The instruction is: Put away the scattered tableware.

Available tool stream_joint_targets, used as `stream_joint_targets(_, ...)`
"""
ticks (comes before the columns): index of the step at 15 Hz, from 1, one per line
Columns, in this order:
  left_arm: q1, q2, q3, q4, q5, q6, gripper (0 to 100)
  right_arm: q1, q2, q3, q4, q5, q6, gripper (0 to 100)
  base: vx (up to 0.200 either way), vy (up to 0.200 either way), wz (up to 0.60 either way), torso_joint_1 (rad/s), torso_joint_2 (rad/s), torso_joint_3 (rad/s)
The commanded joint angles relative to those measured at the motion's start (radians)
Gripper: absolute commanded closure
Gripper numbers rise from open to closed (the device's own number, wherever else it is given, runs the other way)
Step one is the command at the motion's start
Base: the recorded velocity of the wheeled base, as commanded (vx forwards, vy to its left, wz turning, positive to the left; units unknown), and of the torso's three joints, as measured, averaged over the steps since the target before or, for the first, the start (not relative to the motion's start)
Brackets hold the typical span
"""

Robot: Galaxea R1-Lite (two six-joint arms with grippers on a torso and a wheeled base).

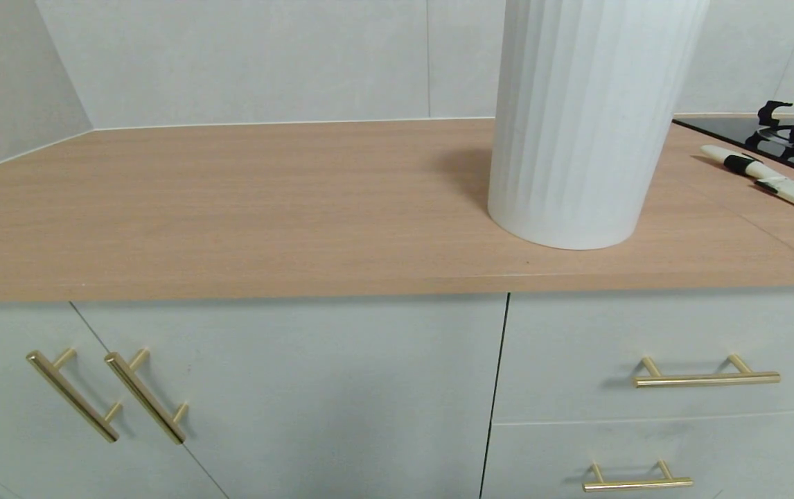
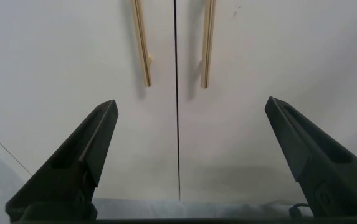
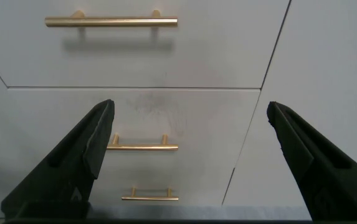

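Countertop: ribbed white container near the front edge, well apart from the left wall; knife beside hob. Left gripper spread wide before cabinet doors; right gripper spread wide before drawers.

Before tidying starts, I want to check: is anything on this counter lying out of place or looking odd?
One thing: a cream utensil with black bands lies loose and slanted on the wooden countertop, beside the black cooktop. The tall white ribbed container stands upright. Nothing looks spilled or damaged.

surface: wooden countertop | white ribbed container upright, right | cream utensil beside cooktop
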Motion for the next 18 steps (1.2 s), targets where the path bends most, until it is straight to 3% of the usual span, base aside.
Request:
stream_joint_targets(1, 0.0, 0.0, 0.0, 0.0, 0.0, 0.0, 0, 0.0, 0.001, 0.0, 0.0, 0.001, -0.001, 0, 0.0, -0.2, 0.0, -0.002, 0.0, -0.002)
stream_joint_targets(9, 0.0, 0.0, 0.0, 0.0, 0.0, -0.002, 0, 0.0, 0.001, 0.0, 0.0, 0.001, -0.001, 0, 0.0, -0.2, 0.0, 0.001, 0.0, 0.004)
stream_joint_targets(18, 0.0, 0.0, 0.0, 0.0, 0.0, -0.003, 0, 0.0, 0.001, 0.0, 0.0, 0.001, -0.002, 0, 0.0, 0.0, 0.0, 0.0, 0.0, 0.0)
